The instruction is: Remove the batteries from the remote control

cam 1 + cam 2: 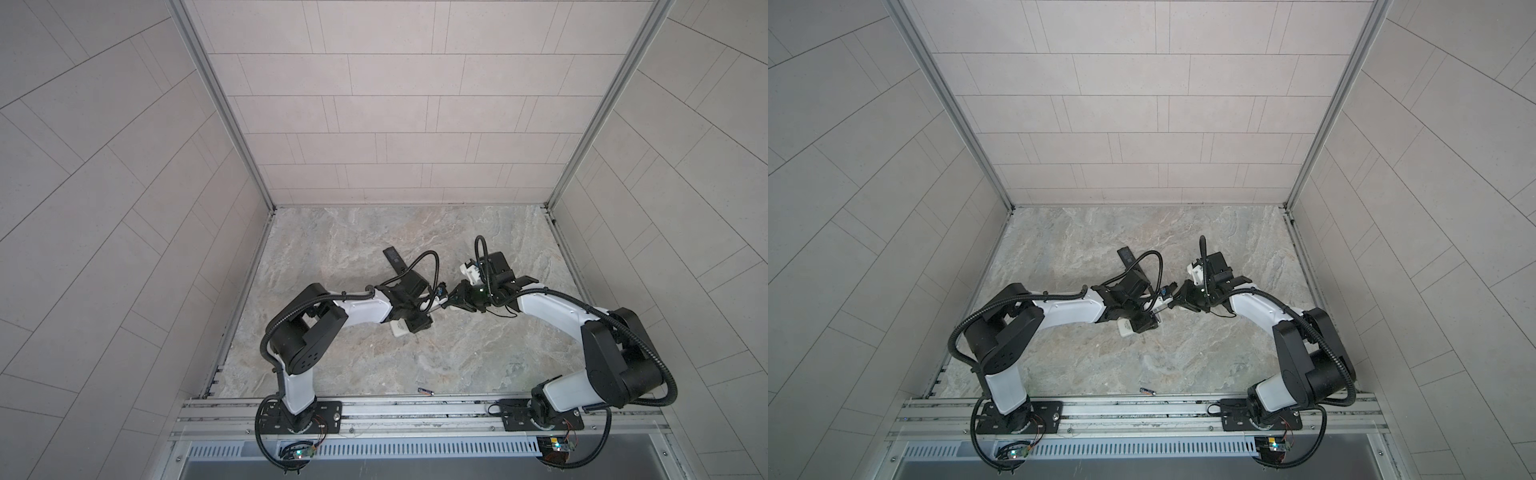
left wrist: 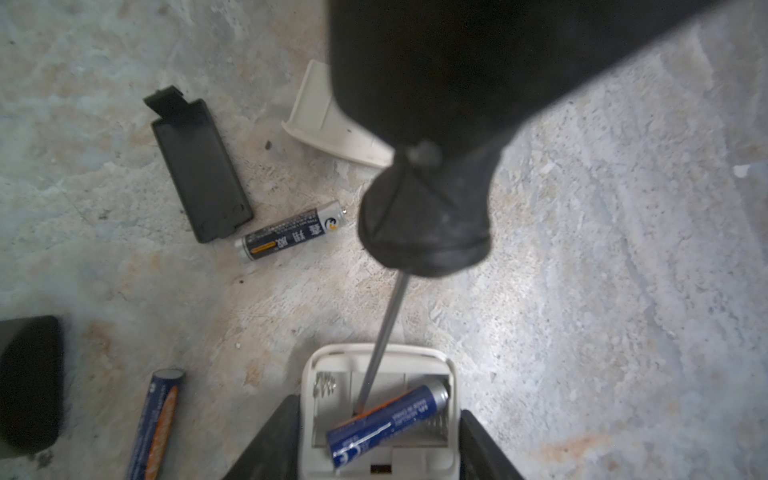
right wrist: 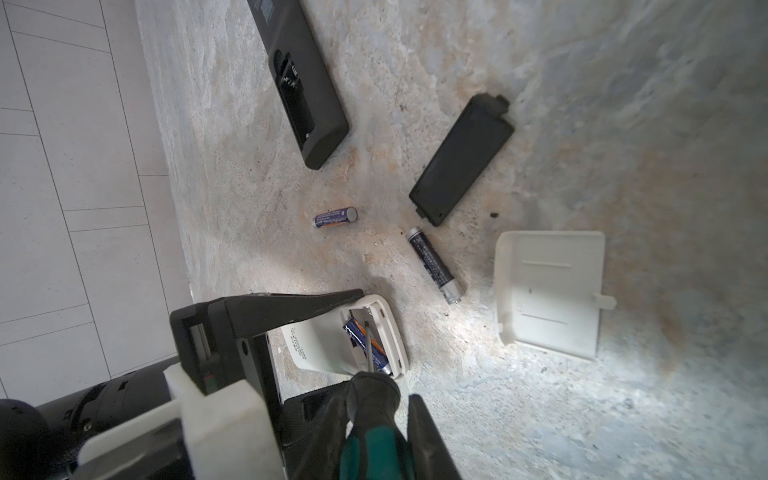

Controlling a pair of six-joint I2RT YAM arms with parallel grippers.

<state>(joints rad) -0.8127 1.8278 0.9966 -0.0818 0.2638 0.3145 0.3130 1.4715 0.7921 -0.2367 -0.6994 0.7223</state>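
A marbled grey desk (image 1: 415, 357) was enclosed by pale tiled walls (image 1: 374, 124). Around its middle, well away from every edge, two loose cover plates were laid with their rims upward. A black cover (image 3: 461, 160) was placed nearer the far edge and a wider white cover (image 3: 548, 291) nearer the right edge, close but not touching. A green-handled screwdriver (image 3: 370, 440) was tilted, its thin shaft pointed downward.

Robot lab test cell / enclosed bench booth. Evidence: 3 tile-pattern wall panels (image 1: 104, 166) boxed in by alu profile posts (image 1: 224, 116). Marble-look tabletop (image 1: 374, 232) is the booth floor. 2 robot arms, left arm (image 1: 361, 311) & right arm (image 1: 552, 307), sit on black base plates (image 1: 330, 411) fixed to an alu rail (image 1: 415, 405) at the front edge. Bare ctrl boards (image 1: 299, 454) w/ lit LEDs + loose wiring. Slotted metal cover (image 1: 415, 449) runs below the rail.
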